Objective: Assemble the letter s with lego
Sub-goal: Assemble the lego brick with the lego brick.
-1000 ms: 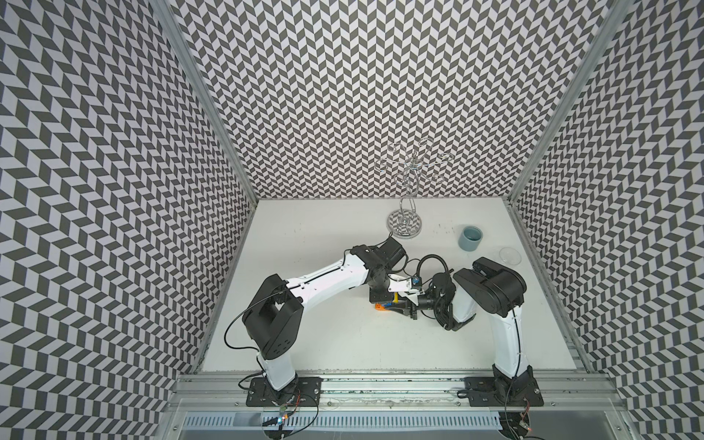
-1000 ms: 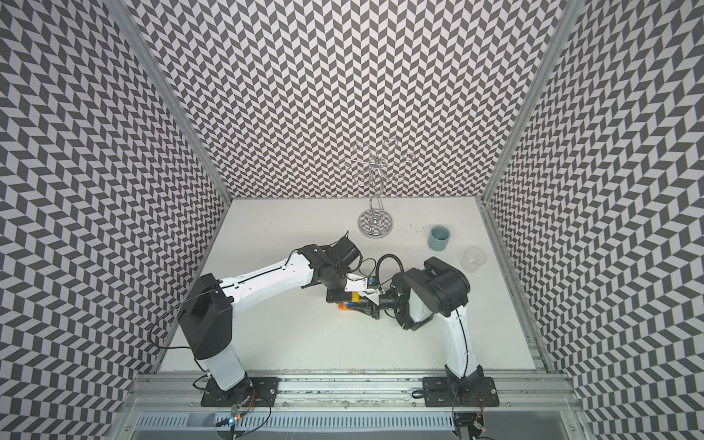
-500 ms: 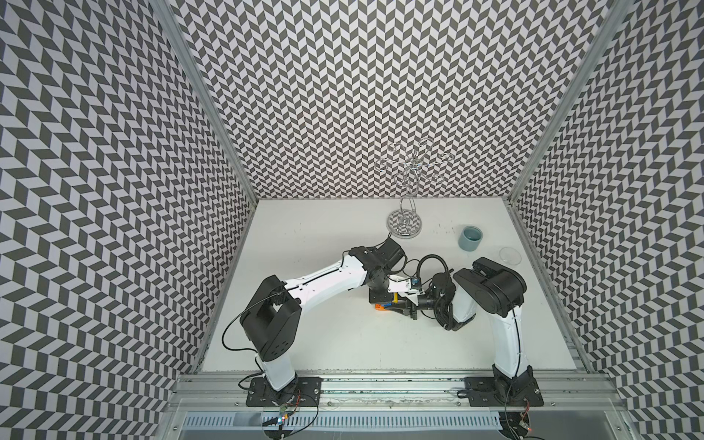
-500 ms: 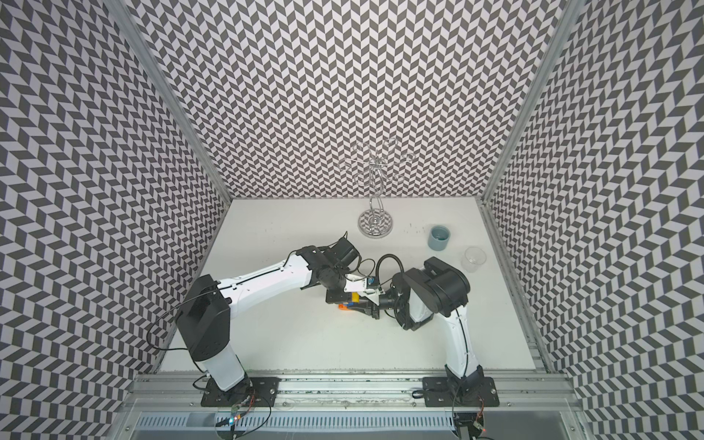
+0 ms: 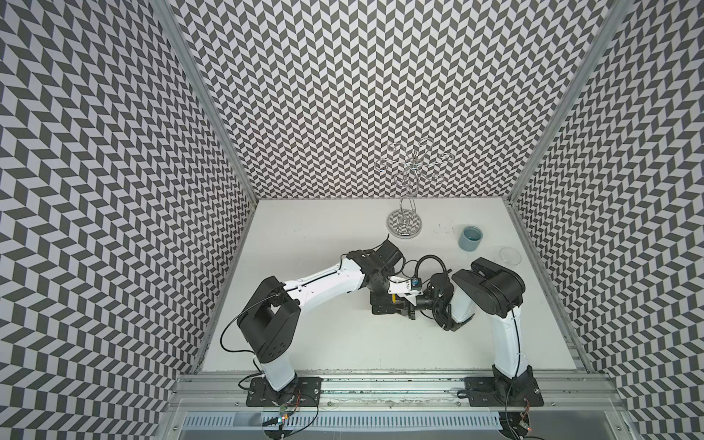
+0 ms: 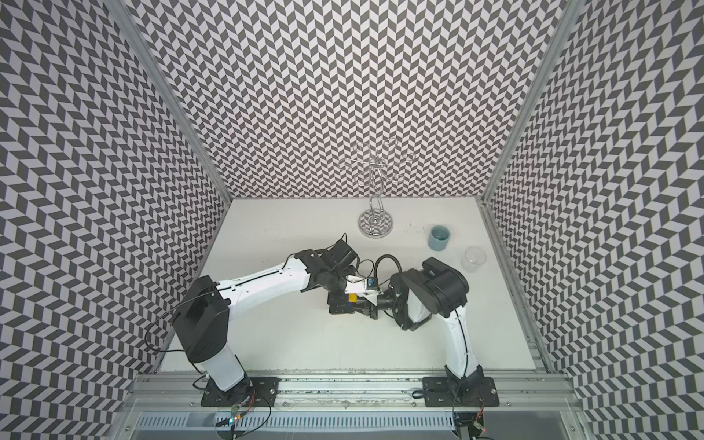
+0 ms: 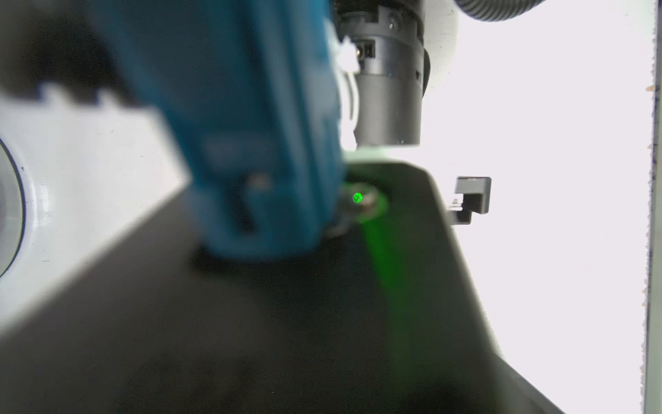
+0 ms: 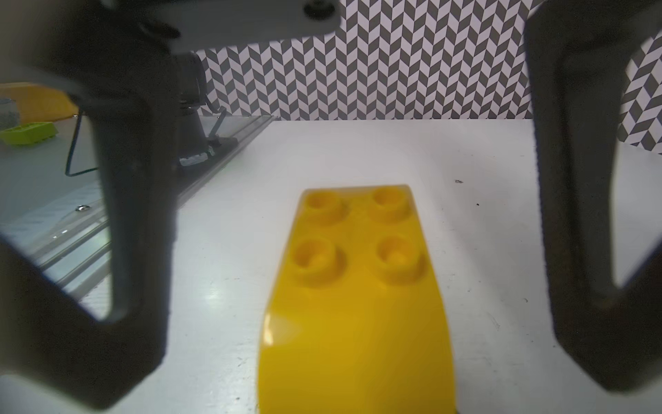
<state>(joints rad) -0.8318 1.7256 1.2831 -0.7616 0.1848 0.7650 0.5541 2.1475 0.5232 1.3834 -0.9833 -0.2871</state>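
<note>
Right wrist view: yellow brick [image 8: 358, 286] mid table [image 8: 494, 251], long axis left-right, studs at left end. Your left pincer [image 8: 358, 365] wide, straddling it near and far. Right pincer [image 5: 407, 308] narrow at right end; grip hidden.

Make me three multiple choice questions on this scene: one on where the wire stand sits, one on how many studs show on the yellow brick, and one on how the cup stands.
1. Where is the wire stand?
A) by the front rail
B) at the back of the table
C) between the arms

2. How many studs show on the yellow brick in the right wrist view?
A) two
B) eight
C) four

3. How does the cup stand?
A) upright
B) on its side
C) upside down

Answers:
1 B, its base sits at the table's far edge in both top views.
2 C, two rows of two show.
3 A, its open mouth faces up.
</note>
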